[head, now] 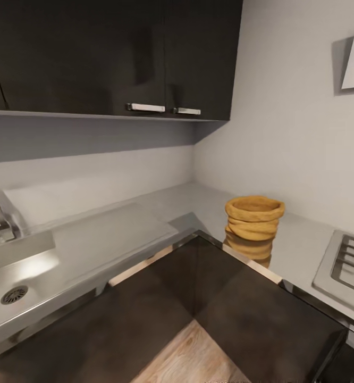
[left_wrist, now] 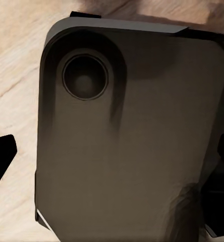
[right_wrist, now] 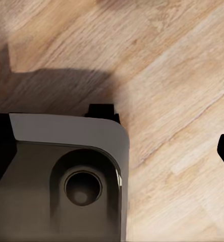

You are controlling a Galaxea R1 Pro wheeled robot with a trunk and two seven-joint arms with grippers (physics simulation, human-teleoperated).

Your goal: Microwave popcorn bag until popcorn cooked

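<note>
The popcorn bag stands upright, mouth up, in the inner corner of the grey surface, toward the robot's right arm's side, while both hands hang low over wooden floor, their openness impossible to tell.

We see the bag standing on the countertop in the corner, the sink at far left, the hob right, cabinets overhead.
</note>
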